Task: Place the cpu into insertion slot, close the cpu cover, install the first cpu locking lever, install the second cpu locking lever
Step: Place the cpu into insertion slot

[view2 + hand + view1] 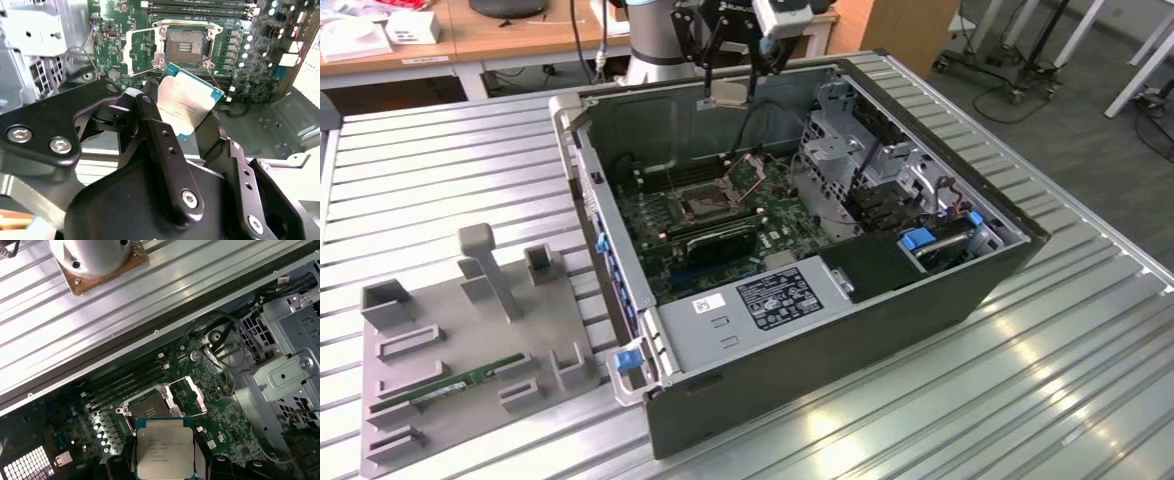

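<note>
Tool: the tool is clamped on the cpu. In the second wrist view one black finger presses each of two opposite edges of the chip.
Cpu: it is a flat square chip with a silver-grey top and a thin green border. It is held in the air above the open computer case, not touching the board. In the exterior view it hangs under the arm near the far wall of the case, well above the motherboard.
Cpu tilt: in the second wrist view the chip sits at an angle to the socket's edges, with one corner pointing toward the socket.
Insertion slot: the insertion slot lies bare, and its dark contact field is exposed inside a metal surround. In both wrist views the held chip is near it but apart from it.
Cpu cover: the cpu cover is a thin silvery frame, swung up and open on its hinge at one side of the slot.
Locking levers: I cannot tell from these views how they stand.
Memory slots: long dark memory slots run beside the socket.
Case: it lies on its side with the open face up on the ridged metal tabletop. A grey power supply sits at the near end.
Fixture: a grey fixture plate lies on the tabletop at the exterior view's left, well apart from the tool. A long green memory stick lies on it.
Arm base: the arm's round base stands on the tabletop just beyond the case.
</note>
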